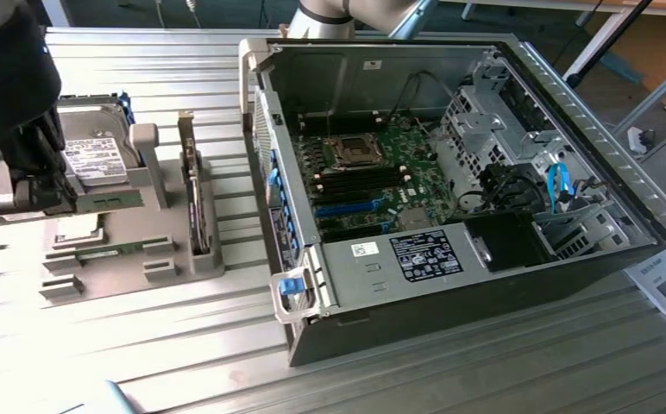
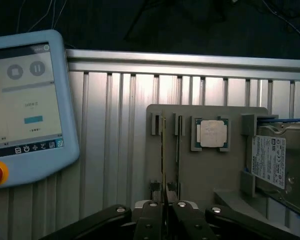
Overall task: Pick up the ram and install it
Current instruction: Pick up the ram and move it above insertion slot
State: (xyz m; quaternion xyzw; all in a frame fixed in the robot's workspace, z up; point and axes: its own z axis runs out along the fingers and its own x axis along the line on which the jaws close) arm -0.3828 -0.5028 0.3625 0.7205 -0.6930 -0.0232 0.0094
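My gripper [image 1: 28,200] hangs over the grey parts holder [image 1: 160,267] on the exterior view's left, well away from the open computer case [image 1: 449,172]. Its fingers are shut on the ram [image 1: 97,205], a long thin pale-green stick held level just above the holder. In the wrist view the ram [image 2: 163,165] is edge-on, a thin line running out from between the closed black fingers [image 2: 150,220] of the gripper [image 2: 164,207]. The motherboard [image 1: 373,164] lies inside the case with its long memory slots [image 1: 356,179] near the middle.
The holder [image 2: 190,170] also carries a silver hard drive [image 1: 97,155] [image 2: 270,160], a square processor chip [image 2: 212,133] and an upright card [image 1: 195,194]. A teach pendant [image 2: 25,110] lies on the ribbed metal table [image 1: 172,362]. The case's wall [image 1: 267,129] stands between holder and motherboard.
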